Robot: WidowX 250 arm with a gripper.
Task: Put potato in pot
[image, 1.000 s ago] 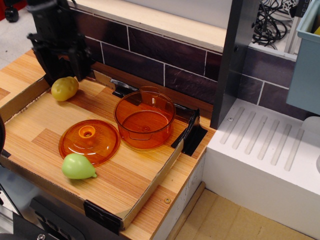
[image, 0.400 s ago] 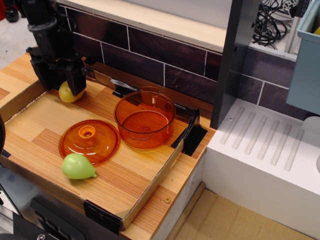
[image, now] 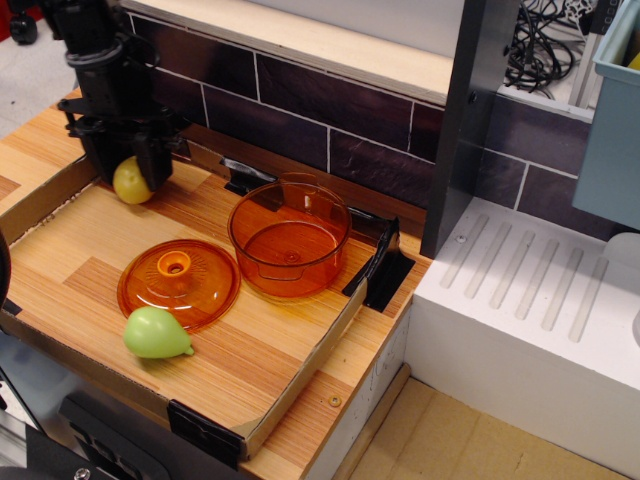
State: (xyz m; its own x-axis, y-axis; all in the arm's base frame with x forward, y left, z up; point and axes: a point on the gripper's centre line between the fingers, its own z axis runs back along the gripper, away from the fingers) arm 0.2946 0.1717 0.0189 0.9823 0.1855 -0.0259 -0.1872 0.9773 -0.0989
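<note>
The yellow potato (image: 130,184) lies at the far left of the wooden tray floor. My black gripper (image: 128,168) comes down from above and its two fingers stand on either side of the potato, pressed against it. The right finger (image: 153,162) covers part of the potato's right side. The potato still seems to rest on the wood. The translucent orange pot (image: 290,238) stands open and empty at the back right of the tray, to the right of the gripper.
The flat orange lid (image: 179,283) with a knob lies in front of the pot. A light green pear toy (image: 155,333) lies by the lid's near edge. A low cardboard wall (image: 300,375) rims the tray. A dark tiled wall (image: 330,125) rises behind.
My gripper came down over the potato and its fingers drew in against it. The potato now shows between the fingers, partly covered. Pot, lid and pear have not moved.
</note>
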